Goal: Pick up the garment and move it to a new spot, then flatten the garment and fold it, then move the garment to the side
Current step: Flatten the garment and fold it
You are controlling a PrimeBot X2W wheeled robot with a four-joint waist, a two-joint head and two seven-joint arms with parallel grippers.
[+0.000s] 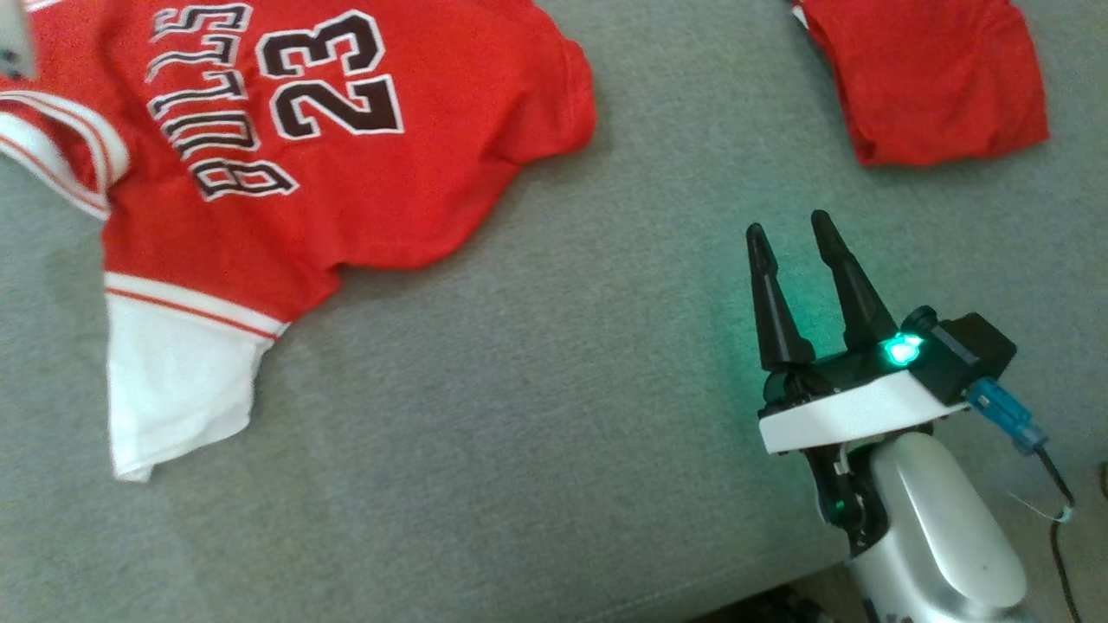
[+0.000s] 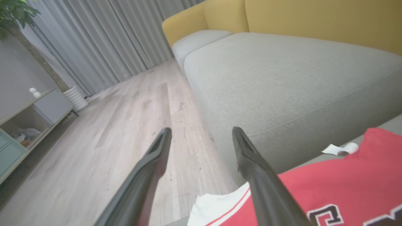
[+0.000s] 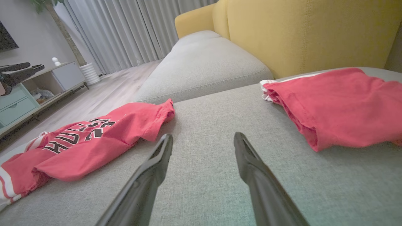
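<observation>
The garment (image 1: 286,147) is a red jersey with white trim, "BULLS" and "23" on it, lying spread on the grey sofa seat (image 1: 554,389) at the upper left. One white sleeve (image 1: 173,381) points toward the front edge. My right gripper (image 1: 789,223) hovers open over bare seat, well to the right of the jersey, with nothing between its fingers (image 3: 202,138). My left gripper (image 2: 201,131) is open and empty above the jersey's (image 2: 339,182) white-trimmed edge, pointing out over the floor. In the right wrist view it hangs at the far left (image 3: 36,66), above the jersey (image 3: 94,141).
A second red garment (image 1: 935,78) lies bunched at the seat's back right, also seen close to the yellow backrest (image 3: 307,34). The seat's edge drops to a wooden floor (image 2: 119,131) on the left. A low cabinet (image 2: 28,119) and grey curtains (image 2: 103,40) stand beyond.
</observation>
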